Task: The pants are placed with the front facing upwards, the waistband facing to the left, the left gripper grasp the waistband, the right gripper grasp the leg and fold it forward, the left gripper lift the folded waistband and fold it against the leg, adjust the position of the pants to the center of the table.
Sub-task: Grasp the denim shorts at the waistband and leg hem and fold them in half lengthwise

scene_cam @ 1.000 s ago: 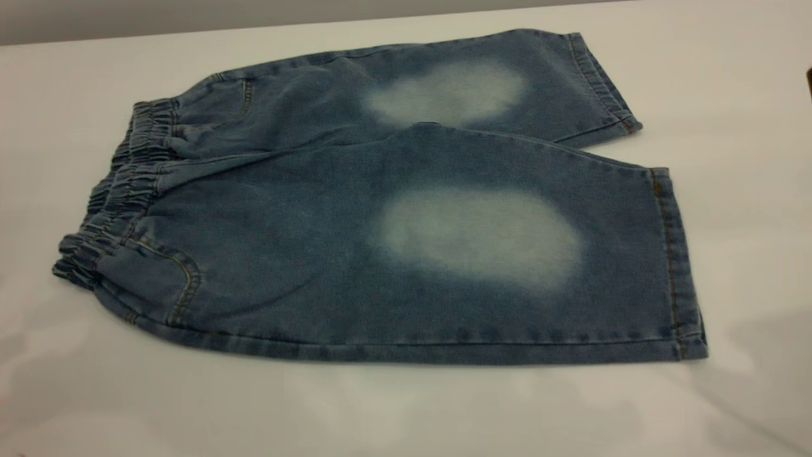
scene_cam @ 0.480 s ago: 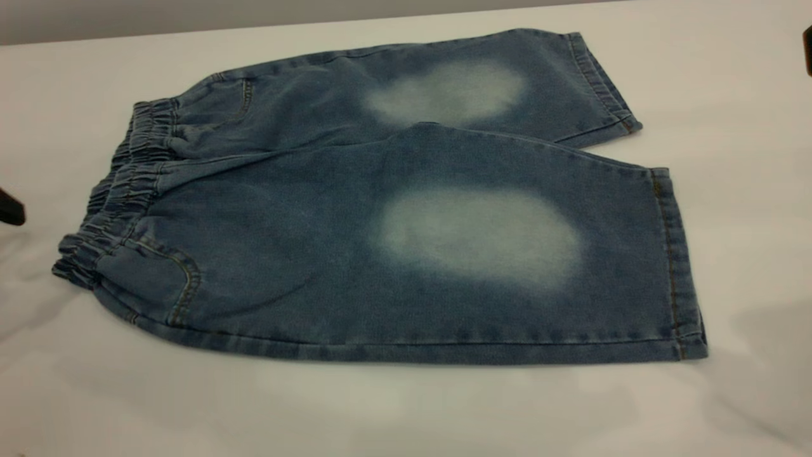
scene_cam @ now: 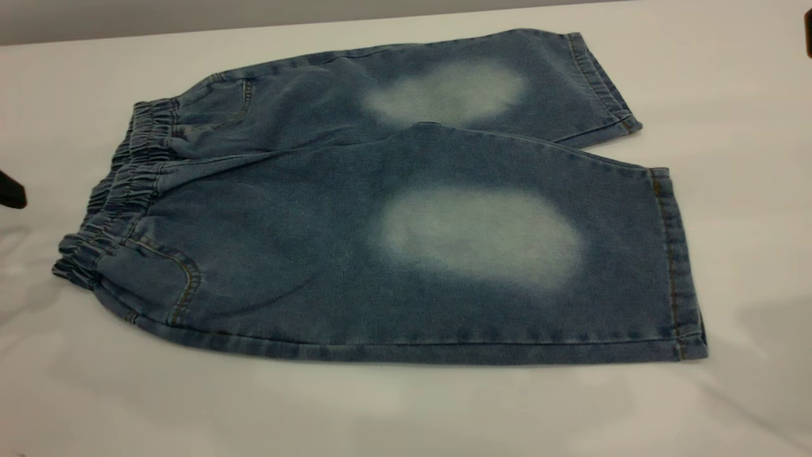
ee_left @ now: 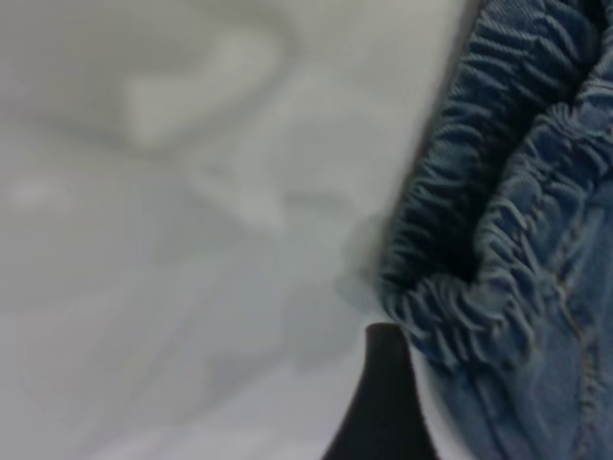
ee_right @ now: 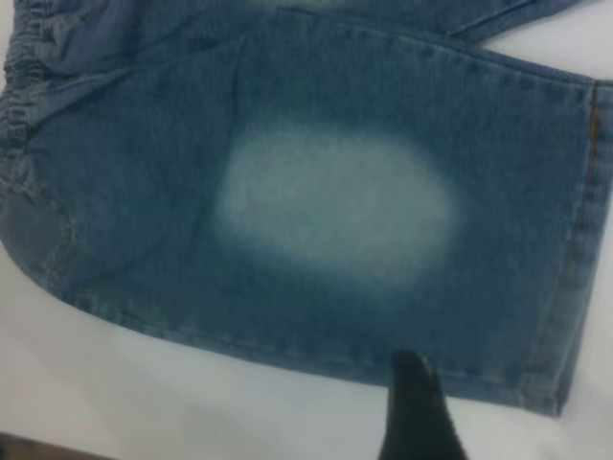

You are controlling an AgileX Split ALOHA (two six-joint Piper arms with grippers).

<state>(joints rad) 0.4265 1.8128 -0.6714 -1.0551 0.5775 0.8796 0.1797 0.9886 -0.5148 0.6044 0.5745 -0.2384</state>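
While the white worktop (scene_cam: pixel 406 412) spreads far beyond everything on it, the denim pants (scene_cam: pixel 330 254) lie flat across its middle, front side up, both legs laid out side by side. The near leg (scene_cam: pixel 482 254) runs toward the exterior view's right, its stitched hem at that end, with a pale oval (scene_cam: pixel 476 235) on its face; the far leg (scene_cam: pixel 444 82) lies just behind it, overlapped a little at the crotch, and carries its own pale patch. At the exterior view's left end sits the ruched waistband (scene_cam: pixel 120 197), puckered into small pleats and slightly gaping.

The left tool (scene_cam: pixel 11 190) shows only as a dark tip at the left edge of the exterior view, near the waistband but apart from it; its wrist view shows one black finger (ee_left: pixel 383 402) just beside the gathered band (ee_left: pixel 498 240), holding nothing. The right tool (scene_cam: pixel 808 25) is a dark sliver at the far right edge; its wrist view shows one finger (ee_right: pixel 417 412) over the near leg's lower seam. Whether either tool is spread or closed cannot be told.
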